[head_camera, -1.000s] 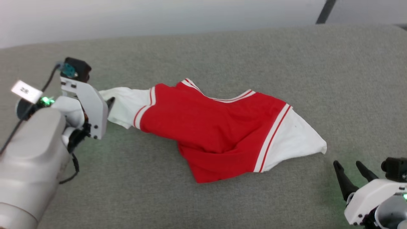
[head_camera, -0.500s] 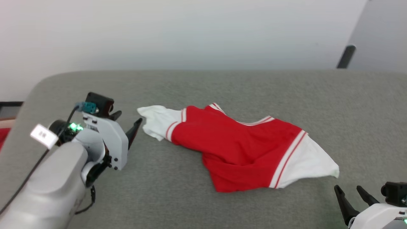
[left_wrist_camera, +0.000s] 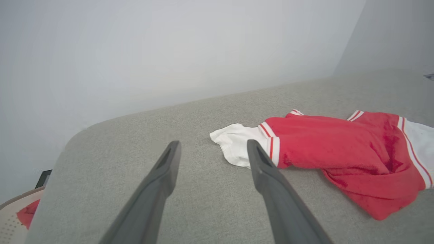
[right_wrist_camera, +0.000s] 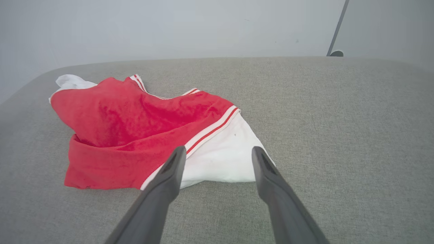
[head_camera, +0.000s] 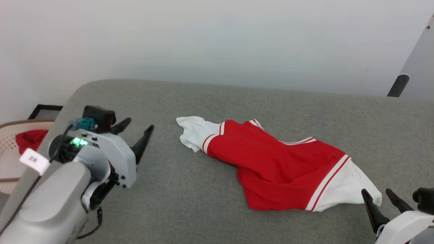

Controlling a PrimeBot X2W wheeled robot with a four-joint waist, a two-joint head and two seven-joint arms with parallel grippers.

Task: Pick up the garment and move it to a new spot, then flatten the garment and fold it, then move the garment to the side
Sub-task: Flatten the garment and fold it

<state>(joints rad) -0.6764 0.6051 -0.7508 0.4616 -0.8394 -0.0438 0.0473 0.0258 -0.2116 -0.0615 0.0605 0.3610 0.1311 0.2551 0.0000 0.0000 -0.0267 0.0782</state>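
Note:
The garment, a red jersey with white sleeves and red-and-white striped trim, lies crumpled on the grey cushion, one white sleeve at each end. Its chest is hidden in the folds. My left gripper stands open to the left of the near sleeve, apart from it, with nothing between the fingers. In the left wrist view the garment sits just right of the open left gripper. My right gripper is open at the lower right, just short of the far white sleeve. The right wrist view shows the garment beyond the open right gripper.
A pale wall rises behind the cushion. Off the cushion's left edge stands a beige basket holding a plain red cloth; a dark frame lies behind it. A dark pole leans at the far right. Bare cushion surrounds the garment.
The head camera has tilted up and turned, shifting the whole picture. My left gripper has risen from the white sleeve and drawn back to the left. The right gripper has stayed open.

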